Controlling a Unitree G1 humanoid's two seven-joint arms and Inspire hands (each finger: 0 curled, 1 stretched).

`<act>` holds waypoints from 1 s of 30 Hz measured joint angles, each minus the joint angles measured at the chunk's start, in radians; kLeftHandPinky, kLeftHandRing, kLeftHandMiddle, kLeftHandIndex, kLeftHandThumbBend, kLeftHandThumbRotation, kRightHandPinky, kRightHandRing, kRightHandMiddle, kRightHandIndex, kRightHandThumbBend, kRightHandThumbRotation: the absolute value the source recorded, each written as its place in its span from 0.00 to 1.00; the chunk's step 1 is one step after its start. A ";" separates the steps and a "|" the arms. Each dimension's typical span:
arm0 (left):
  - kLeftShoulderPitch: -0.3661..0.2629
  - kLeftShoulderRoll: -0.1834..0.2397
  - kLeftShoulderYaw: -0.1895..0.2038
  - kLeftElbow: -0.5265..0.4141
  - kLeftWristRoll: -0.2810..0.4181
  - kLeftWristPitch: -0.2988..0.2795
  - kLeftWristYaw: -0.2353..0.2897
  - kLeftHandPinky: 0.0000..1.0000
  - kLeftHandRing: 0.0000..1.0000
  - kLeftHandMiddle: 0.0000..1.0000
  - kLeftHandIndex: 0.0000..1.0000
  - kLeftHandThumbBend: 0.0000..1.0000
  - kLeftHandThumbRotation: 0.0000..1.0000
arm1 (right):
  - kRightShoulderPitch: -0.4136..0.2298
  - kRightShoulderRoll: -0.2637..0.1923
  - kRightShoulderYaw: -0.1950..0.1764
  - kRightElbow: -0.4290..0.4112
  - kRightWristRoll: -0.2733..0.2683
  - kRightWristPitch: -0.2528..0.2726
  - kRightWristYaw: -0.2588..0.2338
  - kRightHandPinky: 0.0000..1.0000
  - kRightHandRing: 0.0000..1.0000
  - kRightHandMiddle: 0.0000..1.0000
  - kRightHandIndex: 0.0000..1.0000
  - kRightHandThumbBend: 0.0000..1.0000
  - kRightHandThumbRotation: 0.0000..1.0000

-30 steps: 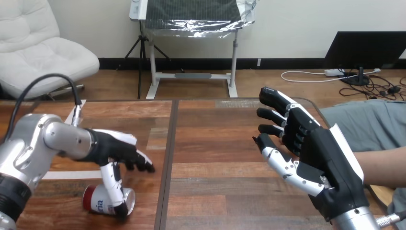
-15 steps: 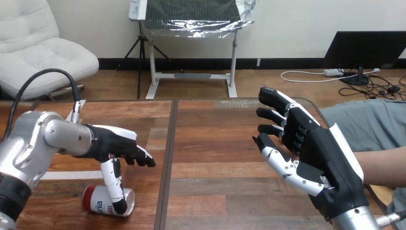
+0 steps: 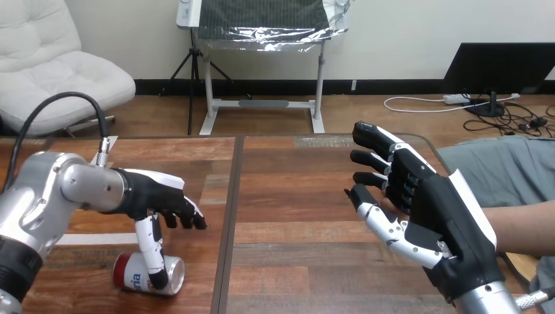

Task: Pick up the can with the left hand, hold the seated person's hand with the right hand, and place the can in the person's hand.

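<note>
A red and white can lies on its side on the wooden table near the front left. My left hand hovers just above it, open, with its fingers reaching right and its thumb pointing down across the can's side, touching it. At the right, my right hand is raised above the table and open, with its fingers spread and pointing left. The person's forearm comes in from the right edge behind this hand. The person's hand is hidden behind it.
A dark seam runs between the two table panels just right of the can. A white tape strip lies on the left panel behind the can. The person's lap lies past the table's right edge.
My left hand has drifted slightly left, and its fingers have bent a little. The thumb has slid left over the can. The can and my right hand have stayed in place.
</note>
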 measured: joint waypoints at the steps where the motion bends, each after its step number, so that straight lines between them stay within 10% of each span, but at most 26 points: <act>1: 0.000 0.000 -0.001 0.000 0.006 -0.001 0.006 0.80 0.85 0.88 0.84 0.89 0.11 | 0.000 -0.002 0.000 0.000 0.000 0.000 0.000 0.80 0.87 0.91 0.88 0.34 0.02; 30: 0.025 0.011 -0.014 -0.001 0.117 -0.076 0.110 0.72 0.79 0.83 0.81 0.87 0.13 | 0.000 -0.012 0.000 0.000 0.007 0.000 0.000 0.79 0.87 0.90 0.87 0.33 0.00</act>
